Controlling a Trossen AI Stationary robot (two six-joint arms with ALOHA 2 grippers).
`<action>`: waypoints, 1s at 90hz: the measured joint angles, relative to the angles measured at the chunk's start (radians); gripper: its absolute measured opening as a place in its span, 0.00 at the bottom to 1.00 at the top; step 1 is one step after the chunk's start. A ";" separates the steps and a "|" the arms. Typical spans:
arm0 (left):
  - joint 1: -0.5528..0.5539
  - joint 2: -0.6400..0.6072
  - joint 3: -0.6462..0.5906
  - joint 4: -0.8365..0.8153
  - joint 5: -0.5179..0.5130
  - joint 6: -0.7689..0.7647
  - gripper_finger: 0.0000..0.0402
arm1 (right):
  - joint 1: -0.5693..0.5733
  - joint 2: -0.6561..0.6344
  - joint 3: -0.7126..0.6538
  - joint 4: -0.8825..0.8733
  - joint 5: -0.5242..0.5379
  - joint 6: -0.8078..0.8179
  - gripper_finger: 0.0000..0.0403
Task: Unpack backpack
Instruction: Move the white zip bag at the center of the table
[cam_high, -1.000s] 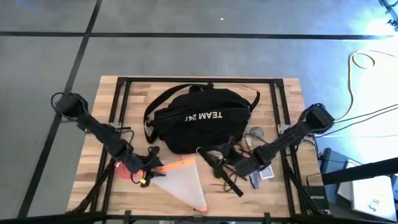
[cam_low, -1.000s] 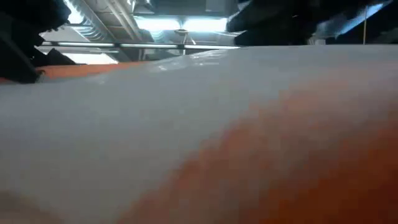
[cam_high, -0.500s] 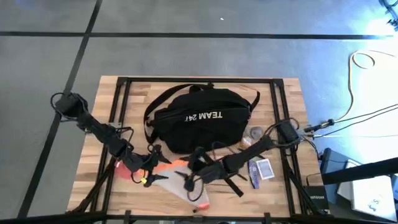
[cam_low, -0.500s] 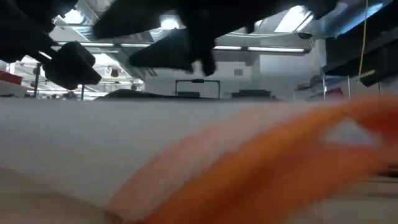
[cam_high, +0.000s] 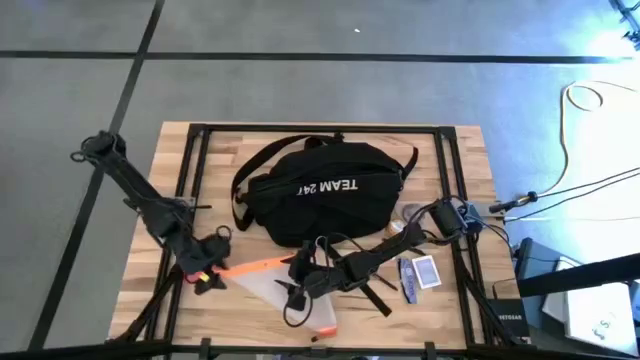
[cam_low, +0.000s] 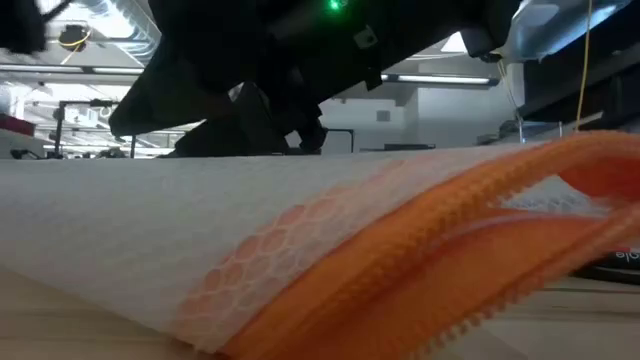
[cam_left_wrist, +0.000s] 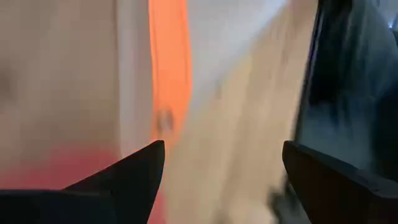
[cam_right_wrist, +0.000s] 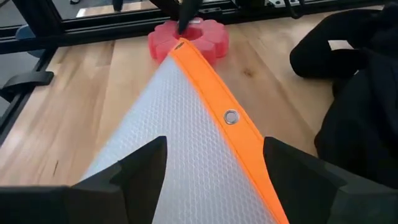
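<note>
High view: the backpack (cam_high: 318, 190) sits mid tabletop, nearer the far edge. Left gripper (cam_high: 207, 272) is near the front left corner, fingers spread, holding nothing, just by the orange end of the pouch (cam_high: 290, 293) & a red flower-shaped thing (cam_right_wrist: 188, 37). Right gripper (cam_high: 297, 288) hangs over the pouch, fingers spread wide, nothing pinched. A blue-white card (cam_high: 424, 271) lies near the front right corner w/ a grey round bit (cam_high: 412, 212) by the bag. Low view: the pouch fills most of it, so the bag is hidden.
</note>
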 joint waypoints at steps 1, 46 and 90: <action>-0.008 -0.001 0.000 -0.001 0.008 -0.012 0.77 | 0.000 0.000 0.000 0.000 0.000 0.000 0.62; -0.257 0.292 0.106 -0.272 -0.085 -0.031 0.77 | -0.005 0.000 -0.001 0.000 -0.017 0.000 0.62; -0.289 0.540 0.153 -0.286 -0.131 0.007 0.77 | -0.005 0.000 -0.001 -0.001 -0.018 0.000 0.62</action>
